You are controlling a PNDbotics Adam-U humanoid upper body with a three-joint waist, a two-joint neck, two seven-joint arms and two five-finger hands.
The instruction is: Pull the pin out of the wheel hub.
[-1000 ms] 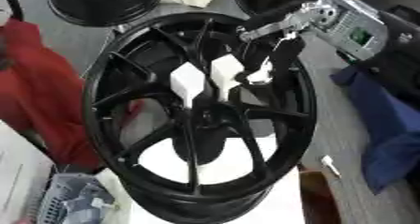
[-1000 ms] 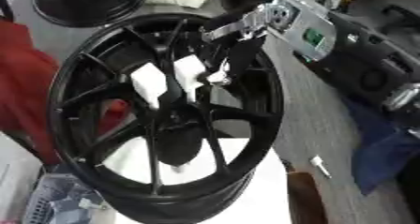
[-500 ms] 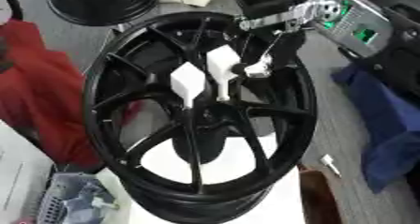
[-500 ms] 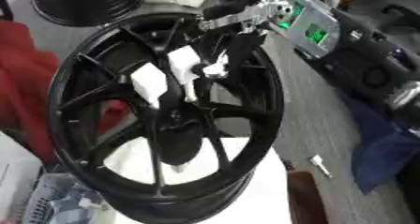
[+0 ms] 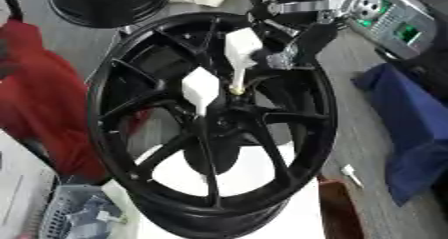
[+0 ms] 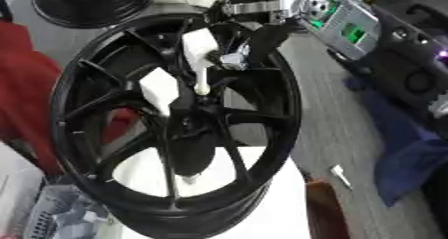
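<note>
Pinching the white pin (image 5: pixel 241 58) above the wheel hub (image 5: pixel 219 125), right robot hand (image 5: pixel 302 43).

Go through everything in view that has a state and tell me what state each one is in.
Wheel hub: black, lying on the white surface, tilted toward the camera.
Raised pin: white, lifted above the hub centre, held by the right hand.
Second pin: white, seated beside the hub centre.
Right hand: fingers curled round the raised pin.
Left hand: not visible.
</note>
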